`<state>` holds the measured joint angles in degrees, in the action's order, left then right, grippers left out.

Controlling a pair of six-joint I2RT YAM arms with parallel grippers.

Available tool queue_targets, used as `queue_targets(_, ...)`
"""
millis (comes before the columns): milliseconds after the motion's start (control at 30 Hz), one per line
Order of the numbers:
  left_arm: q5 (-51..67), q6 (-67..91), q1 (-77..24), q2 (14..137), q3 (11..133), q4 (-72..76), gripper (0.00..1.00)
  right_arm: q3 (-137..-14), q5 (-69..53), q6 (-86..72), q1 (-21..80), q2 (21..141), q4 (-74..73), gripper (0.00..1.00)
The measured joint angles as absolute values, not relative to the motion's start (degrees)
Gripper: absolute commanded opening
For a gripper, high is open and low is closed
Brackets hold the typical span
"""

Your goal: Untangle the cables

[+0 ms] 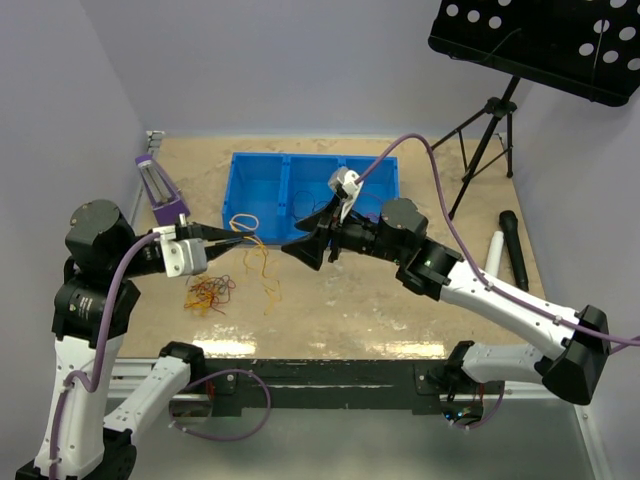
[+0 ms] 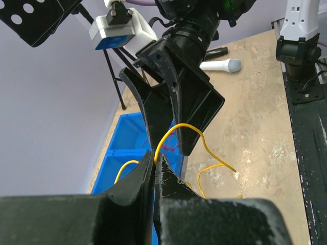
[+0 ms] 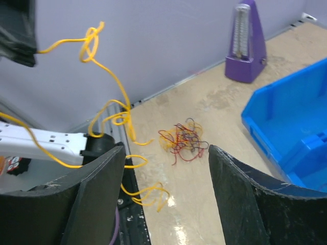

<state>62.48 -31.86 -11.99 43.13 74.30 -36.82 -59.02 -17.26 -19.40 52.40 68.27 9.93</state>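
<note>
Top view: our left gripper (image 1: 237, 240) pinches a yellow wire (image 1: 263, 265) just in front of the blue bin (image 1: 262, 170), right gripper (image 1: 303, 247) spread alongside, the cables (image 1: 208, 293) clumped nearer us off the bin's left end. Left wrist: we see fingers (image 2: 135, 184) pressed onto that wire (image 2: 176, 127). Right wrist: fingers (image 3: 97, 184) wide apart, cables (image 3: 183, 140) on the table (image 3: 204, 97) left of the bin (image 3: 286, 117).

Two arms at work, so two grippers: the left gripper (image 1: 233, 239) and the right gripper (image 1: 303, 245). One blue bin (image 1: 262, 163), split into three compartments. One purple metronome (image 1: 160, 190). One black music stand (image 1: 540, 45). Two microphones, a black microphone (image 1: 514, 245) and a white microphone (image 1: 495, 250). One clump of wires (image 1: 208, 293), plus one long yellow wire (image 2: 185, 124) apart from it.
</note>
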Motion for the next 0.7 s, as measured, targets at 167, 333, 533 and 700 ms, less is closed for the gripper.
queue_targets(167,63.1,-32.1,-12.0,43.2,74.3,-37.2,0.0,-59.2,-21.2,-19.4,53.3,68.8,12.5,0.74)
queue_targets(333,64.1,-30.5,-12.0,43.4,74.7,-36.3,0.0,-59.2,-22.3,-18.9,55.2,71.9,13.6,0.74)
queue_targets(533,64.7,-28.8,-12.0,43.9,77.0,-34.8,0.0,-58.9,-22.3,-18.6,55.4,73.0,14.5,0.73)
queue_targets(700,65.3,-26.4,-12.0,43.9,77.8,-32.1,0.0,-58.5,-23.5,-19.6,55.4,73.5,18.1,0.71)
